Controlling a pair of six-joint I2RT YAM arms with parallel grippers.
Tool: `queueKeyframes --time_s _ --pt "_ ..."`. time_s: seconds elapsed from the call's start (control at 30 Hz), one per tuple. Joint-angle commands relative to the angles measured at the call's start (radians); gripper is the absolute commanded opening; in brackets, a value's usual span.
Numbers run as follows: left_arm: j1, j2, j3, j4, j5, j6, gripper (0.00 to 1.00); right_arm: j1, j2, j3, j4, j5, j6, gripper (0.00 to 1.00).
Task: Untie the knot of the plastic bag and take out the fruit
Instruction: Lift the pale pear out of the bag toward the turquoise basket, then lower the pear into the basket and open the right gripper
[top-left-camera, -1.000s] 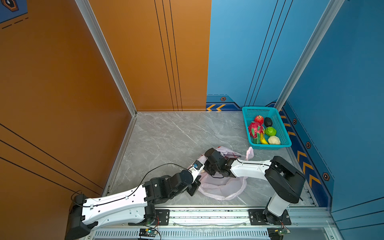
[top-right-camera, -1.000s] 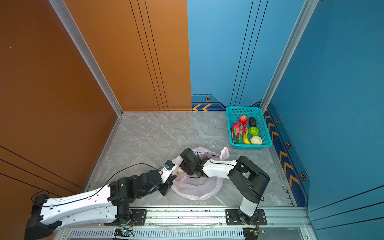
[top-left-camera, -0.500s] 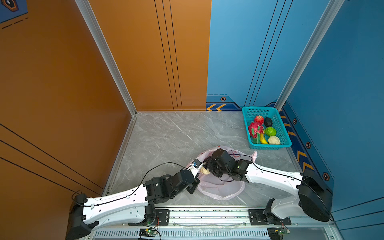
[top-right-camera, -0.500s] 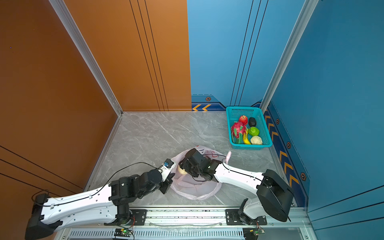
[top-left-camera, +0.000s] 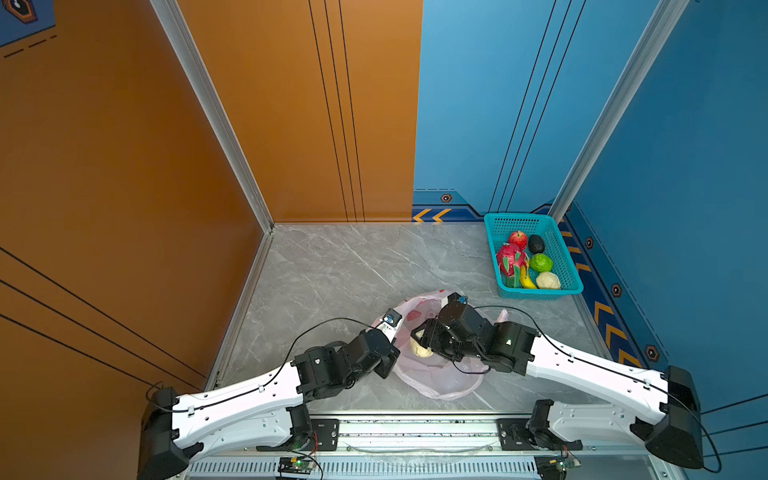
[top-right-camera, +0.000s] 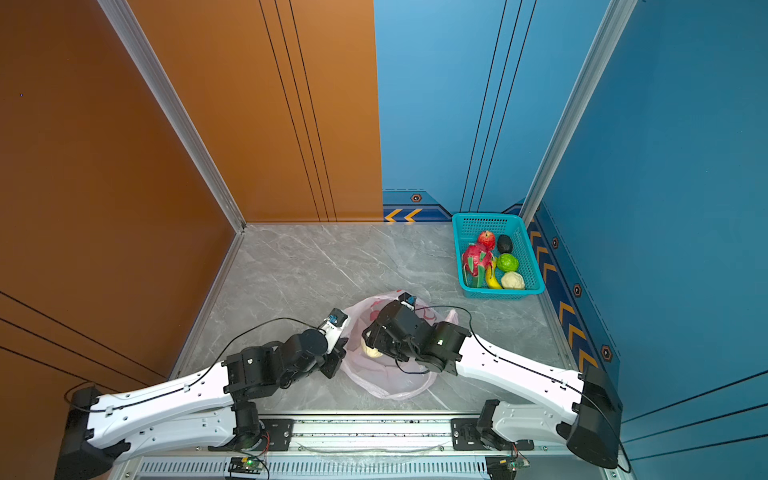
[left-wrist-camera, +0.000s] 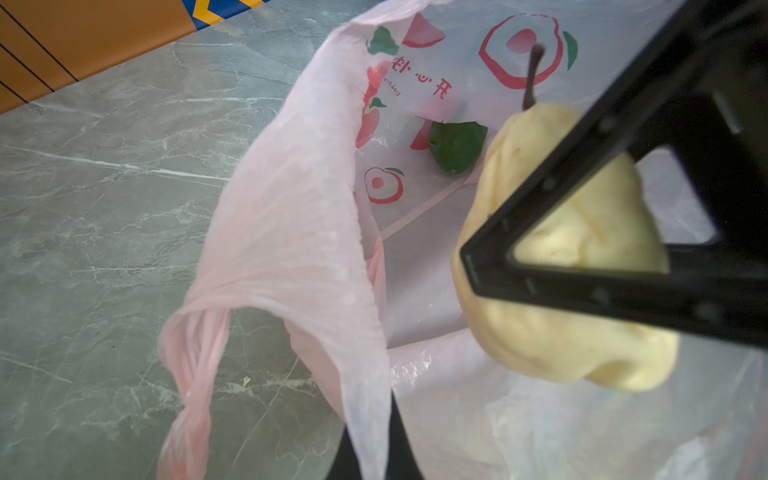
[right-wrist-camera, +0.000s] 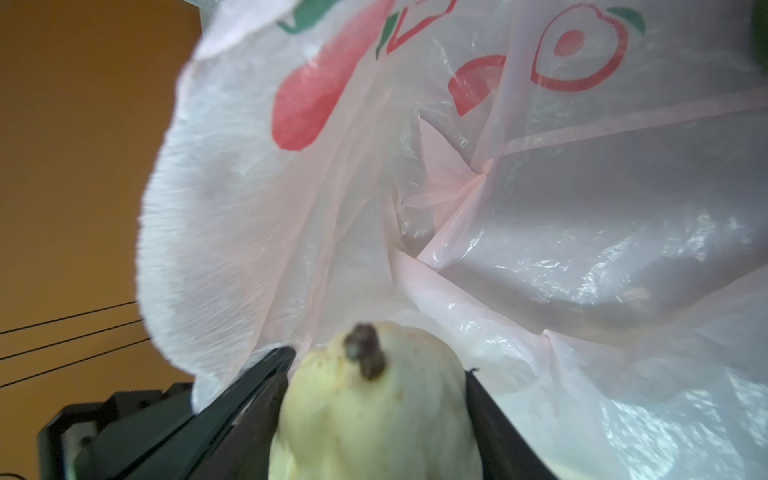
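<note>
bright even light; wrist views blurred close up, bag (right-wrist-camera: 582, 249) glare.

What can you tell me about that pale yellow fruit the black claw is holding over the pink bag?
It is a pear, pale creamy yellow, with matte, slightly dented skin and a short dark brown stem; it may well be a toy. The right gripper is closed on its body, with a black finger pressed against each side and the stem end pointing away from the gripper. It hangs just inside the open mouth of the pink bag. Whether its underside touches the plastic cannot be told.
</note>
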Motion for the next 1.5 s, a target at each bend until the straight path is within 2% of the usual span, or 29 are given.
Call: queueKeyframes --time_s 0.0,0.13,0.3,0.7,0.93,1.23,1.47 --pt "0.013 0.01 0.034 -0.033 0.005 0.019 0.0 -0.027 -0.018 0.09 -0.103 0.034 -0.054 0.47" --pt "0.015 0.014 0.036 -0.032 0.007 0.017 0.0 -0.093 -0.006 0.192 -0.128 0.007 -0.103 0.47" --pt "0.015 0.011 0.03 -0.03 0.012 0.007 0.0 -0.251 0.027 0.297 -0.149 -0.059 -0.193 0.47" --pt "0.012 -0.002 0.029 -0.029 -0.01 -0.004 0.0 -0.858 0.162 0.356 -0.098 -0.251 -0.418 0.48" --pt "0.009 0.001 0.032 -0.028 -0.017 -0.013 0.0 -1.096 0.367 0.451 -0.057 -0.258 -0.535 0.48" --pt "0.003 0.005 0.039 -0.03 -0.032 -0.023 0.0 -1.242 0.668 0.684 -0.058 -0.214 -0.584 0.48" --pt "-0.006 -0.003 0.044 -0.049 -0.045 -0.039 0.0 -1.294 0.851 0.856 -0.107 -0.168 -0.616 0.51"
